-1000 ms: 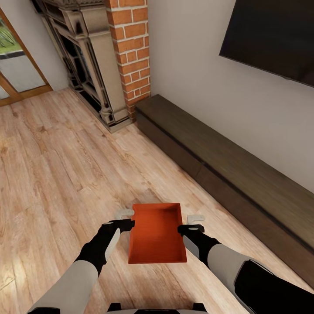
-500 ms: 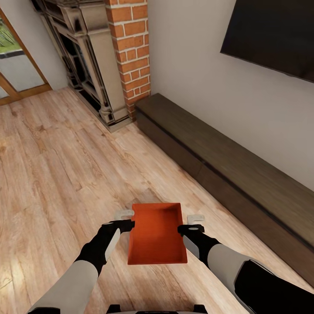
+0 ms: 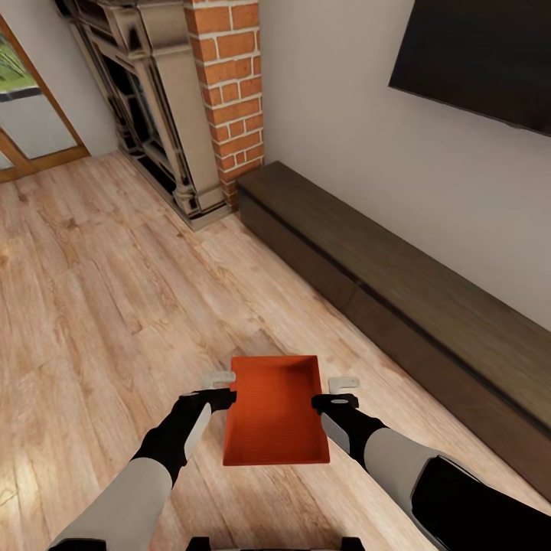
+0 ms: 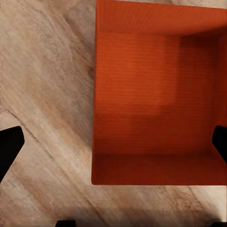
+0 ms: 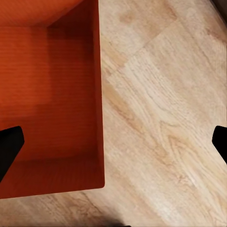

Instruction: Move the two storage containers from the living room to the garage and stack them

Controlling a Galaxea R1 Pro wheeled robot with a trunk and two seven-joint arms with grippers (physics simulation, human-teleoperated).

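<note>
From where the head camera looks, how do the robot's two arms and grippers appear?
Both arms have light grey forearm shells and black wrist sections. The left gripper and right gripper have black bases and pale, whitish fingers; in the wrist views the fingertips look black. No cables or markings show.

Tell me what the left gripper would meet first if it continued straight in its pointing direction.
Probably the storage container's side wall, which lies between the left gripper's fingers; beyond it, the wood plank floor. Depth is unclear.

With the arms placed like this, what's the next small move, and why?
Probably lower both further, still open: the left pincer and right pincer each straddle a side wall of the storage container, fingers wide apart, not gripping it yet.
</note>
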